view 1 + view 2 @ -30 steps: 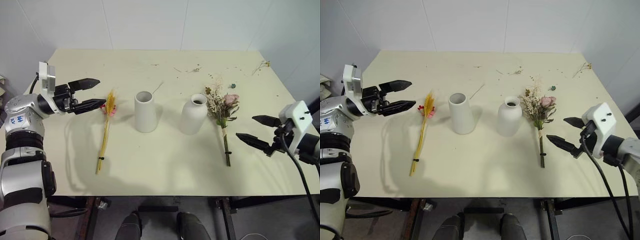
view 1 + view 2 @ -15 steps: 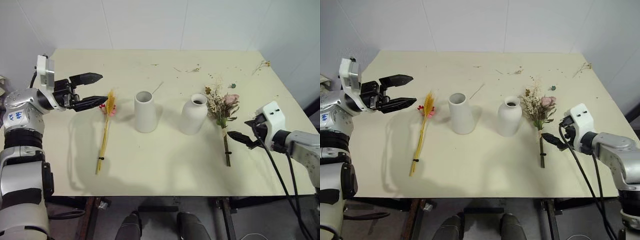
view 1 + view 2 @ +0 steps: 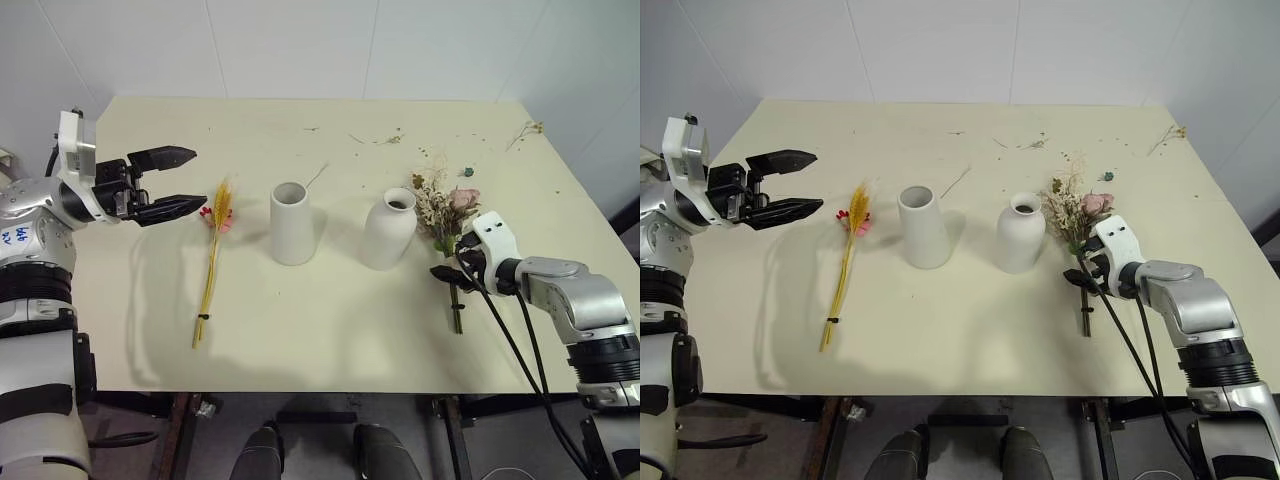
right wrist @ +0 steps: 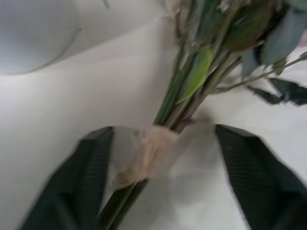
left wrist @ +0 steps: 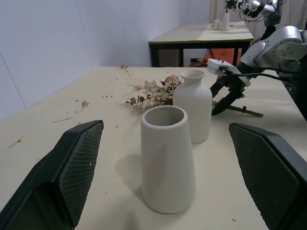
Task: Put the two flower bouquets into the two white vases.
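The slim wheat bouquet [image 3: 212, 255] lies flat at the table's left, with my left gripper [image 3: 198, 178] hovering open above and to its left, holding nothing. The tapered wide-mouth white vase [image 3: 292, 222] and the narrow-neck bottle vase [image 3: 389, 228] stand upright mid-table. The fuller rose bouquet [image 3: 446, 212] lies right of the bottle vase. My right gripper [image 3: 449, 276] is down at its stems. In the right wrist view the fingers [image 4: 79, 184] stand either side of the beige-wrapped stems [image 4: 144, 154], still parted, with a gap on one side.
Loose dried twig scraps [image 3: 385, 139] lie scattered toward the table's [image 3: 330, 330] far edge, with one more sprig [image 3: 524, 131] at the far right corner. In the left wrist view another table [image 5: 201, 36] stands beyond this one.
My right arm has swung in and down from the table's right edge to the rose bouquet's stems, and its fingers have narrowed around them. The left gripper has barely moved.
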